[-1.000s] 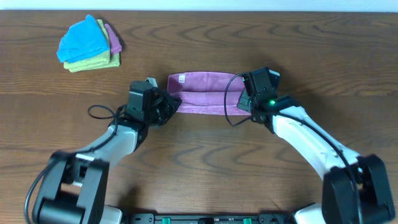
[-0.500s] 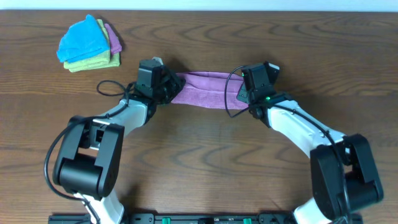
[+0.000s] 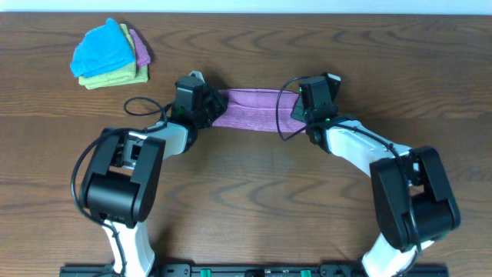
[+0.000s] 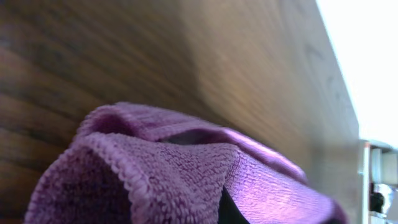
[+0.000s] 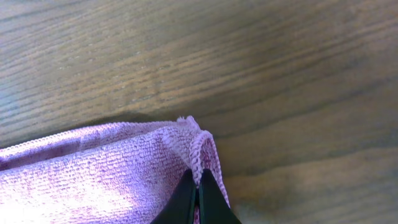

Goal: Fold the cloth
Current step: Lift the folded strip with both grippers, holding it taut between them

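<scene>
The lilac cloth (image 3: 250, 110) hangs stretched as a narrow folded band between my two grippers near the table's far middle. My left gripper (image 3: 209, 112) is shut on its left end; in the left wrist view the bunched cloth (image 4: 161, 168) fills the lower frame and hides the fingers. My right gripper (image 3: 298, 112) is shut on its right end. In the right wrist view the black fingertips (image 5: 186, 196) pinch the hemmed corner of the cloth (image 5: 106, 168) above the wood.
A stack of folded cloths, bright blue (image 3: 102, 48) on top of yellow-green (image 3: 115, 76) and pink, lies at the far left. The table's far edge (image 3: 246, 14) runs well beyond the cloth. Both arms' cables loop near the grippers.
Both grippers have carried the cloth away from me toward the far edge. The band has become narrower and the white label no longer shows.
</scene>
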You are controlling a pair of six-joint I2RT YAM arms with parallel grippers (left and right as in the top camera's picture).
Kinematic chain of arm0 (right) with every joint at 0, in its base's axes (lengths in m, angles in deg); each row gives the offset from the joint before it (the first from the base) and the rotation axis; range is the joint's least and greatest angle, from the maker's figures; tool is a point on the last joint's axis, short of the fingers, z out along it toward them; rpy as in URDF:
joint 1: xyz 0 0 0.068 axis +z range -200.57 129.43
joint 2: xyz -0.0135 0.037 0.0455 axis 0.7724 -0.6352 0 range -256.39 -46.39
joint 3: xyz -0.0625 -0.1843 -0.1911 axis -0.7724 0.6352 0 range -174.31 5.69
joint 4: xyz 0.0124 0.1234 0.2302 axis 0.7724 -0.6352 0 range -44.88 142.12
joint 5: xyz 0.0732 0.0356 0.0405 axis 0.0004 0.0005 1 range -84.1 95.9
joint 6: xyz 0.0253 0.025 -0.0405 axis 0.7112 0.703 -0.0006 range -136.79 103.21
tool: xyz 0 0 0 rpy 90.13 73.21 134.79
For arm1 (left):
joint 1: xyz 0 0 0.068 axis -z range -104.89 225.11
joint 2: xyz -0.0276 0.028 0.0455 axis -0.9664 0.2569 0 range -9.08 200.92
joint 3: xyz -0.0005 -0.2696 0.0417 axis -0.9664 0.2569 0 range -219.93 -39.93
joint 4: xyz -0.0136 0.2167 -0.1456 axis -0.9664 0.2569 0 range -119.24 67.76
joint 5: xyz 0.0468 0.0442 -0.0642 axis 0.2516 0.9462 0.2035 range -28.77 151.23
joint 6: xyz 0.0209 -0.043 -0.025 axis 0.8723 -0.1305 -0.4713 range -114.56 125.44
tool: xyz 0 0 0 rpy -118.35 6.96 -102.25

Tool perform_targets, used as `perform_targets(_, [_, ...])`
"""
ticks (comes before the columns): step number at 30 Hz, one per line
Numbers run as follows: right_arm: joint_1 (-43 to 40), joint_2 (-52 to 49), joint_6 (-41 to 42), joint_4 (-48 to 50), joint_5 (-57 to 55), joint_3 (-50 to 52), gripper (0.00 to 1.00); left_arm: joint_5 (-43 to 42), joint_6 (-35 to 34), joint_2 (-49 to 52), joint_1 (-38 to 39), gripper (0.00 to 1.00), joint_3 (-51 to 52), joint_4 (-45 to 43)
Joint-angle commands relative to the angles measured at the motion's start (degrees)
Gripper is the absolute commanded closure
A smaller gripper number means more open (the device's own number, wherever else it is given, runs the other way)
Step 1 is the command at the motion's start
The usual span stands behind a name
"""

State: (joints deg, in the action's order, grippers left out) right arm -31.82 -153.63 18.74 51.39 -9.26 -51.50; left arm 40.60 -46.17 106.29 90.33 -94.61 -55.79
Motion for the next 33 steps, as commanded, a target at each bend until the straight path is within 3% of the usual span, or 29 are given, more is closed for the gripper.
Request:
perform_targets(1, [-1.86,-1.88,-1.95,0.22,-4.39,0.07,0.99,4.31,1.33,1.79,-0.94,0.94,-1.66,-0.5])
perform_targets(4, [-1.86,-2.56,-1.97,-0.02,-4.37,0.07,0.98,4.66,1.64,2.27,-0.94,0.94,-1.75,-0.5])
perform_targets(5, [-1.86,-2.56,-1.97,-0.13,-4.37,0.07,0.93,4.66,1.97,2.27,-0.96,0.93,-1.75,-0.5])
perform_targets(6, [-1.86,-2.56,-1.99,-0.13,-4.37,0.07,0.82,4.66,1.95,2.25,-0.96,0.87,-1.75,-0.61])
perform_targets(7, [-1.86,-2.49,-1.99,-0.09,-4.37,0.07,0.74,4.5,2.01,2.25,-1.01,0.75,-1.75,-1.05])
perform_targets(10, [-1.86,-2.16,-3.45,-0.09,-4.37,-0.02,0.67,1.03,4.81,1.97,-1.6,0.65,-1.9,-3.3])
perform_targets(14, [-1.84,-0.7,-3.48,-0.13,-4.35,-0.09,0.48,-2.6,5.35,1.86,-2.67,0.36,-3.1,-3.28])
perform_targets(17, [-1.86,1.44,-3.5,-0.31,-4.37,-0.09,0.45,-5.22,5.35,1.84,-3.39,0.2,-3.98,-3.3])
perform_targets(22, [-1.86,5.62,-3.5,-1.77,-4.42,-0.09,0.45,-9.11,5.4,1.05,-4.5,0.02,-5.22,-3.21])
perform_targets(33, [-1.73,11.21,-0.57,-13.94,-1.29,-0.09,0.45,-7.74,11.82,-11.98,-7.76,0.04,-5.25,14.93])
